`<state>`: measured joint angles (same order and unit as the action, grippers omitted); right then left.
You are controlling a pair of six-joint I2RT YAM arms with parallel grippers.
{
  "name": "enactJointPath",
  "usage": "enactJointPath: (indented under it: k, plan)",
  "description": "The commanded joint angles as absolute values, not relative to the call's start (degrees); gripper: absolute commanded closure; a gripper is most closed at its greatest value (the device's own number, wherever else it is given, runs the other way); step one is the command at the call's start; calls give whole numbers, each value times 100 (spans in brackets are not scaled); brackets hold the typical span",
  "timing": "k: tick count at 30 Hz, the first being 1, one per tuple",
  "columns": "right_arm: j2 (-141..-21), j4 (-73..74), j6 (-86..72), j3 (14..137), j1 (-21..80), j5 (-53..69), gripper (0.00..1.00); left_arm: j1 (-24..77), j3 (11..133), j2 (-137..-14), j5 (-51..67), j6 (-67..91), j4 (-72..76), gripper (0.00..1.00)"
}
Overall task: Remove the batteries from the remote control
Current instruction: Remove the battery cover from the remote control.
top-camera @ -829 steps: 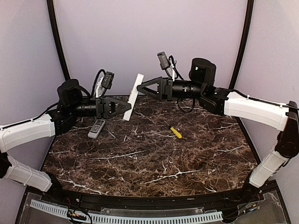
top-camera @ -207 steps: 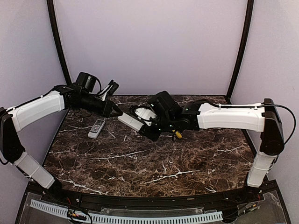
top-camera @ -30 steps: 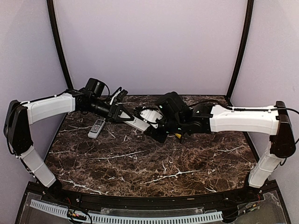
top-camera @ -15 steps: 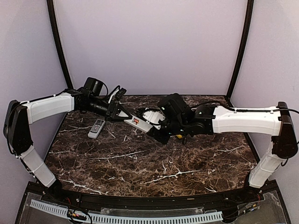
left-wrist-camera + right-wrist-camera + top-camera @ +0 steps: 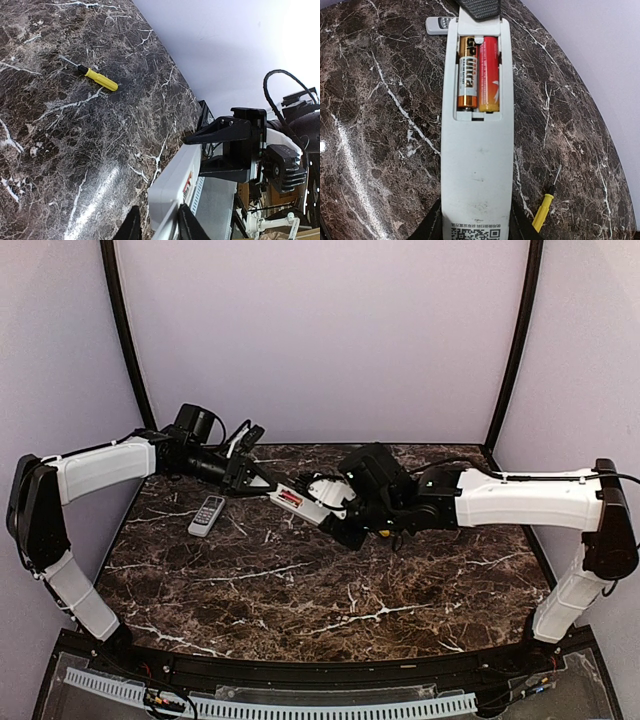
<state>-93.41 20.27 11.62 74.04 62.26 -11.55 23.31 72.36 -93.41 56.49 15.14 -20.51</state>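
The left fingers [image 5: 134, 226] flank the white remote [image 5: 172, 187], yellow screwdriver [image 5: 99, 79] beyond.

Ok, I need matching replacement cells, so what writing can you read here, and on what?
"GP Ultra": on the gold-and-black battery in the white remote.
Red battery: markings not legible.
Code square and print at the white remote's near end: too small to read.
Small grey remote: buttons too blurred.

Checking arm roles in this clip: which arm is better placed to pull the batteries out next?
Left, likely. The right gripper clamps the white remote at its lower end, steadying it; the left gripper slides the battery cover off the far end, beside the exposed batteries, so it need only release and shift.
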Motion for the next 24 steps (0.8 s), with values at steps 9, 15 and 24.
enactJointPath:
  k: [9,15,24]
  plan:
    - [-9039,1469,992,7284,6297,-1395,100,2239,7373,-9206,5469,1335,-2416,100]
    - [-8938,1409,908,7141,6213,-1377,100,2043,7407,-9064,5435,1267,-2442,100]
    - [-8868,1326,861,7036,6081,-1337,100,1829,7065,-8611,6092,1562,-1596,97]
